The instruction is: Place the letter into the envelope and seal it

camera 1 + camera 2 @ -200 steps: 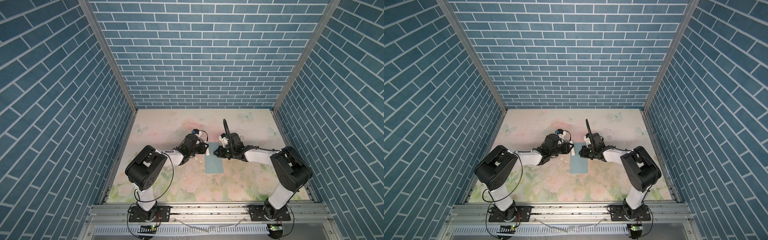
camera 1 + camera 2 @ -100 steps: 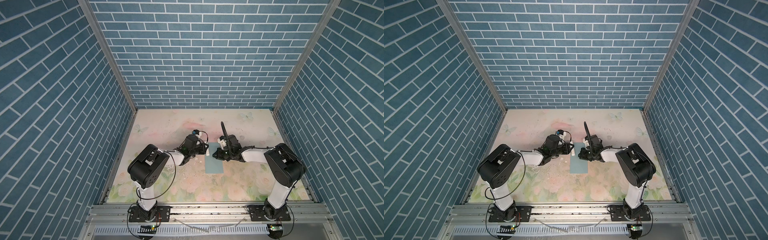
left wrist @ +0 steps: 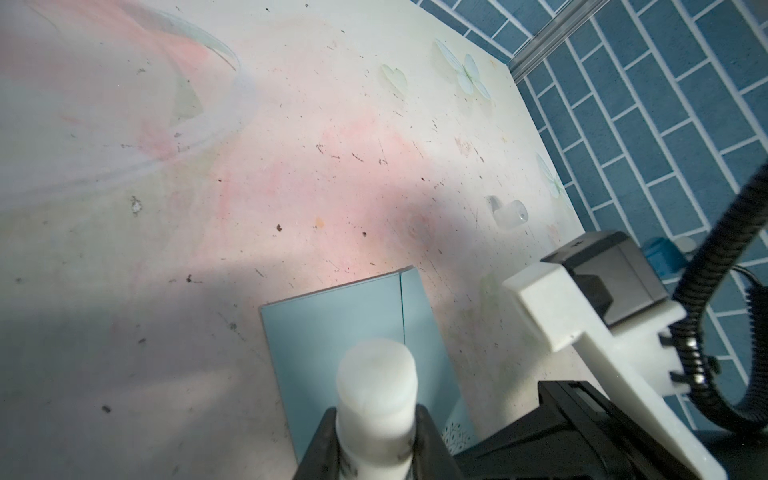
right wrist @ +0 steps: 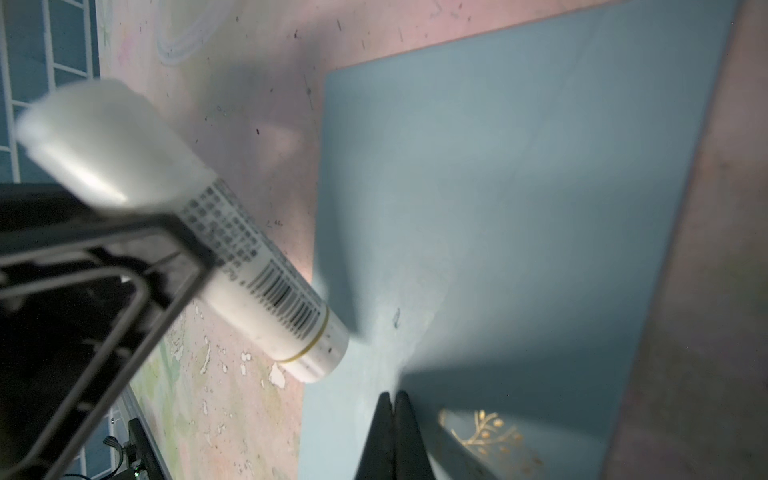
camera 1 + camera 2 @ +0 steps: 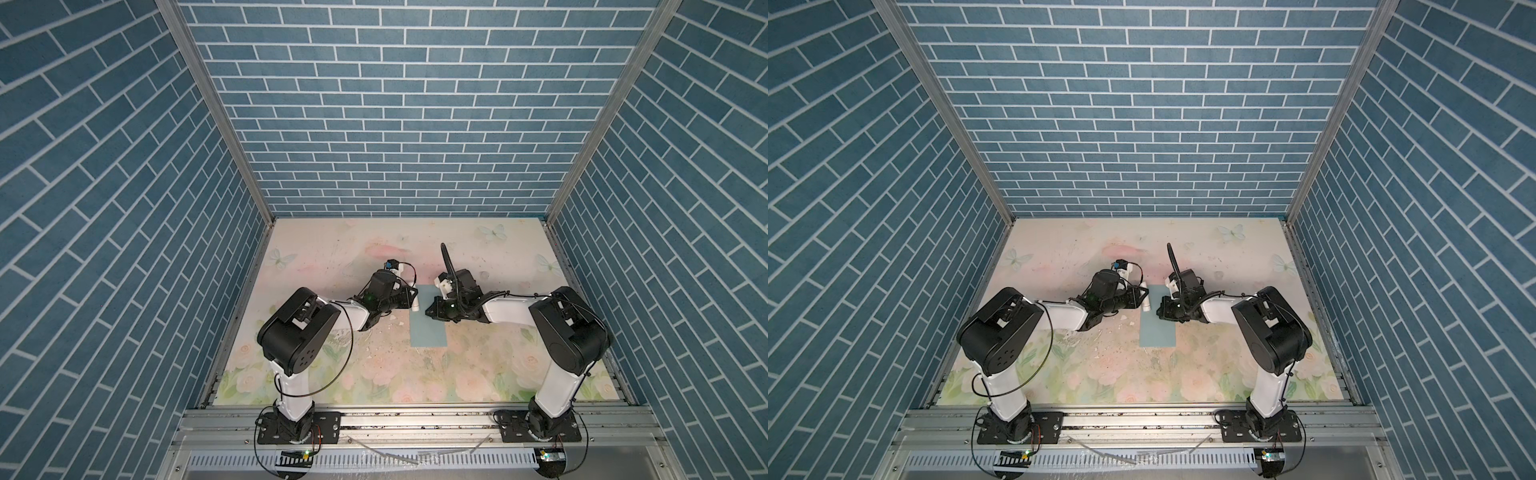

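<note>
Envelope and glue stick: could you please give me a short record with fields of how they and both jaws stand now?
envelope: teal, flat on the floral table, between the arms
glue stick: white, barcode label, one end at the envelope's edge
left jaws: closed on the glue stick
right jaws: shut, empty, tips on the envelope
clear cylinder: small, perhaps a cap, on the table apart from the envelope
letter: not in sight

Left wrist view: glue stick lower body hidden by the fingers of the left gripper; envelope partly behind both. Right wrist view: stick cap blurred; gold print blurred, unidentifiable. Top views: stick label too small to read.
</note>
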